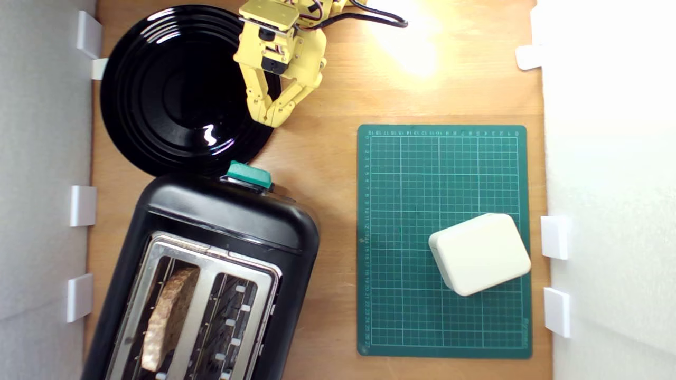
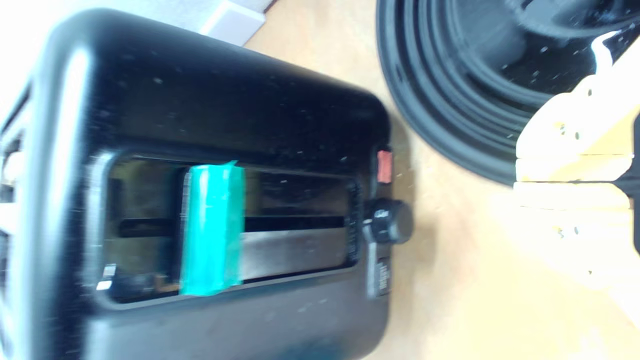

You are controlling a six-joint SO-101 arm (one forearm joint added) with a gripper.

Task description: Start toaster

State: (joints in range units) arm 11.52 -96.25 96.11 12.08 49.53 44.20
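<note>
One toaster (image 1: 211, 274) sits at the exterior view's lower left, bread (image 1: 166, 316) in a slot, teal lever (image 1: 249, 174) looking up. Gripper (image 1: 272, 117), tips together and empty, hangs over the plate (image 1: 158, 95) nearby. Looks like approach stage; next it needs to get above the lever and push down.

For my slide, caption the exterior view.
Shut gripper above plate, short of loaded toaster's teal lever.

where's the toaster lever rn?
Exterior view: the green lever sits on the toaster's end face, beside the black plate's rim, with the gripper apart from it above the plate's edge.
</note>
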